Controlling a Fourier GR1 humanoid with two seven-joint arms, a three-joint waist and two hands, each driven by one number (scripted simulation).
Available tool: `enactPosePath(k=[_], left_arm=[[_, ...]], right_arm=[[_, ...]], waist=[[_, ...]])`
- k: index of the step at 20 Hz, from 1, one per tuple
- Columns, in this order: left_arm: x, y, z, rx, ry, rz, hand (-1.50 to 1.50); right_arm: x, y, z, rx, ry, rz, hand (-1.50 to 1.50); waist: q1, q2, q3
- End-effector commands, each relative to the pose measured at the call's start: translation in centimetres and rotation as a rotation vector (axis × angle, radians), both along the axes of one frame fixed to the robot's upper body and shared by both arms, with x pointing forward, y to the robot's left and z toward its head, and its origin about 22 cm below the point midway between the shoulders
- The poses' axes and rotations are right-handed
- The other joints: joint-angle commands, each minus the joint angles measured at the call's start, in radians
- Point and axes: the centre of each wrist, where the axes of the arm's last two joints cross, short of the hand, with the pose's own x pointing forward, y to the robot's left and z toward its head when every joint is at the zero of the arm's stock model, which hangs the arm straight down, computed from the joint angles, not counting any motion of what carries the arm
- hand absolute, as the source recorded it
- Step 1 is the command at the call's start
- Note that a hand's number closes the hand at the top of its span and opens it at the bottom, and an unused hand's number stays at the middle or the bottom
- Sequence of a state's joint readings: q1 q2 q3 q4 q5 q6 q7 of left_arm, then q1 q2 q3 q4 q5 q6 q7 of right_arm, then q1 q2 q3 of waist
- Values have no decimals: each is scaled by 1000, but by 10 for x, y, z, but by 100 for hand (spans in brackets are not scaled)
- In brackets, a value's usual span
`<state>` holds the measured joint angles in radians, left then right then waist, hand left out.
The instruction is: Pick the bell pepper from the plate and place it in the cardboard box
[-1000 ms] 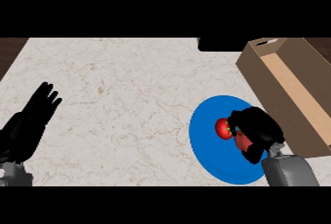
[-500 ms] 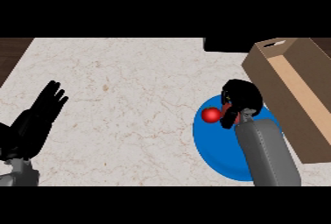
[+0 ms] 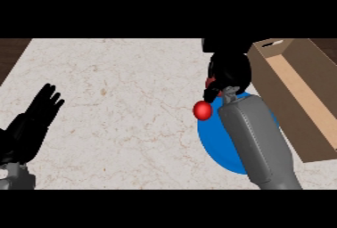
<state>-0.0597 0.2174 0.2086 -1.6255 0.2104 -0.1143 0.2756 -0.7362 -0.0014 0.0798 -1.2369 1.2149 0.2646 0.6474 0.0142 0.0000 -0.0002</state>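
Hovering right hand (image 3: 227, 73), fingers curled, possibly pinching something red; tomato (image 3: 203, 110) lies below-left at plate (image 3: 217, 147) edge, box (image 3: 296, 93) opposite side. Left hand (image 3: 36, 118) rests open.

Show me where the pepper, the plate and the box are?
pepper (image 3: 203, 110), head view, its red middle.
plate (image 3: 212, 136), head view, bare blue part at left.
box (image 3: 302, 100), head view, its inner floor.
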Motion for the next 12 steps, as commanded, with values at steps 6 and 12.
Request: enactPosePath(k=[6,12], left_arm=[[-8,-1,2,-5,7,11,0],[-12,13,-2,-15,-6,17,0]], right_arm=[[-19,25,107,20,-328,-179,150],[-8,-31,130,-36,-380,-334,150]], waist=[[-11,-4,0],[-11,-1,0]])
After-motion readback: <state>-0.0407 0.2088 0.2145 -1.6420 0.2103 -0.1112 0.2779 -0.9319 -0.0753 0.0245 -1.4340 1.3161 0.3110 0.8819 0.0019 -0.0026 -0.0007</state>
